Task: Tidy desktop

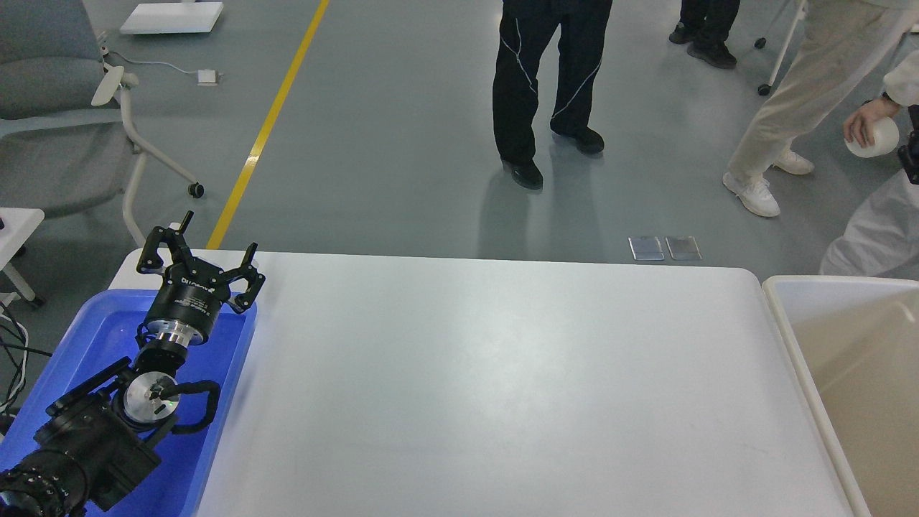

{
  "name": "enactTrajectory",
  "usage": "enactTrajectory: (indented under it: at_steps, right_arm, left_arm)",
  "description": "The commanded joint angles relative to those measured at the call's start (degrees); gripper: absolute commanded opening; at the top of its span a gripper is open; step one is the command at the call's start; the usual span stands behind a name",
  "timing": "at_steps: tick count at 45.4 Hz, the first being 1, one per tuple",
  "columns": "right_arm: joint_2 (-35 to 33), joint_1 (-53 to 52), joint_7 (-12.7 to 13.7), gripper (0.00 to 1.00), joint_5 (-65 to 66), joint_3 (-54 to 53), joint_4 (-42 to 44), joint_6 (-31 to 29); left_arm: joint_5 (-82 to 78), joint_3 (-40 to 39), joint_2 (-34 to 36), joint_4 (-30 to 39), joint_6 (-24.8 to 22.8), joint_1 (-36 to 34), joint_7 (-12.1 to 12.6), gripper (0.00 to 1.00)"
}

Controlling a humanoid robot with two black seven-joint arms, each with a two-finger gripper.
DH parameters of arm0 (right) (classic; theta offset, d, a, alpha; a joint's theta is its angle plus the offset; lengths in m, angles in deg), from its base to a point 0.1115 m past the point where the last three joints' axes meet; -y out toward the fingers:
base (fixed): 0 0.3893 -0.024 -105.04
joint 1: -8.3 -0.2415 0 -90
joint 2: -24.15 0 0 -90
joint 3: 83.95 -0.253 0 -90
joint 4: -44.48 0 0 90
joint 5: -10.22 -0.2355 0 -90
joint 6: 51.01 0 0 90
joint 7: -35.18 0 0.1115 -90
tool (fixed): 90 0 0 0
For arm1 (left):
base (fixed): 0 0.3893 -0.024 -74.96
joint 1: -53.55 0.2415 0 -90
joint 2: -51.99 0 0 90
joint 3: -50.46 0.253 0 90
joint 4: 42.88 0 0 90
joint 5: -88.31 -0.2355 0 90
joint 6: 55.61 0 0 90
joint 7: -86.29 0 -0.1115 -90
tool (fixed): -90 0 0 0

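The desktop (pixel 502 388) is a large white matte tabletop with rounded corners, and I see nothing lying on it. My left gripper (pixel 208 248) is open and empty, its fingers spread above the far end of the blue tray (pixel 79 337) at the table's left edge. My right gripper is out of view.
A beige white-rimmed bin (pixel 847 373) stands against the table's right edge. Beyond the far edge people stand on the grey floor: one in black trousers (pixel 531 86), one in beige trousers (pixel 797 108). A hand holds a white roll of tape at far right. A grey chair (pixel 64 108) is at back left.
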Motion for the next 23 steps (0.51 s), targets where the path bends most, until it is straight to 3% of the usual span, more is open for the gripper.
enactTrajectory:
  at_steps: [1,23]
  right_arm:
    - [3.6,2.3,-1.5,1.00,0.0,-2.3,-1.9,-3.3]
    - [16.7,12.4,-1.7,1.00,-0.9,-7.2,1.1,-4.7]
  left_arm:
    - [0.0,0.0,0.0,0.0,0.0,0.0,0.0,1.00]
    - [0.0,0.0,-0.1,0.0,0.0,0.0,0.0,1.00]
